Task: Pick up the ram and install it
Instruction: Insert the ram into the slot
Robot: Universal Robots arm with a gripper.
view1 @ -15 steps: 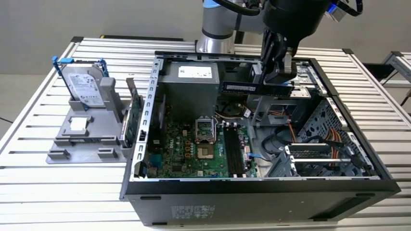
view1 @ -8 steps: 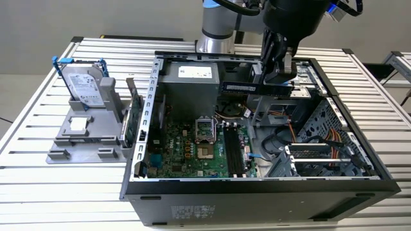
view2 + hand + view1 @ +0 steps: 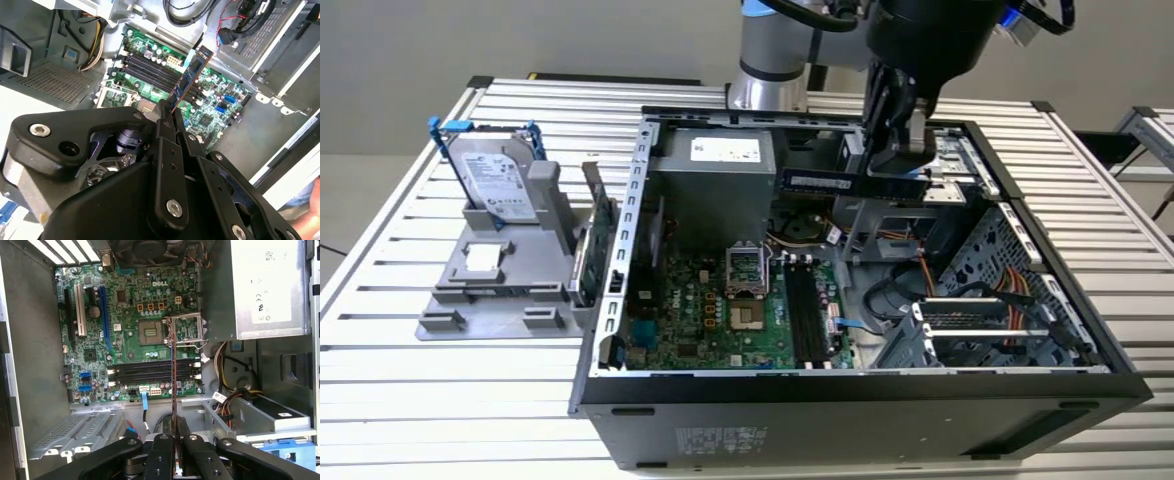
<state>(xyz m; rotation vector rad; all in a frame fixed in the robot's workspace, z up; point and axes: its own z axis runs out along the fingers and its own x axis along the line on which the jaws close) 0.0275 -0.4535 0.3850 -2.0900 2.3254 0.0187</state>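
– One stick only? Where is the ram point(image 3: 851, 183) now?

– One, yes. The gripper point(image 3: 905, 172) has it: the fingers are closed tightly near the middle of it. The ram hangs level above the open computer case point(image 3: 854, 425), close to the power supply point(image 3: 714, 185). It is not seated in any slot.

– And the slots?

– The black memory slots point(image 3: 152, 372) lie on the green motherboard point(image 3: 125, 300), below the ram and apart from it. In the first wrist view the ram point(image 3: 173, 385) is seen edge-on, a thin line coming out from between the fingers point(image 3: 162, 450). In the second wrist view its flat side point(image 3: 190, 77) shows, tilted over the board.

– Anything outside the case?

– At the exterior view's left, a hard drive point(image 3: 494, 170) stands upright on a grey stand point(image 3: 487, 290).
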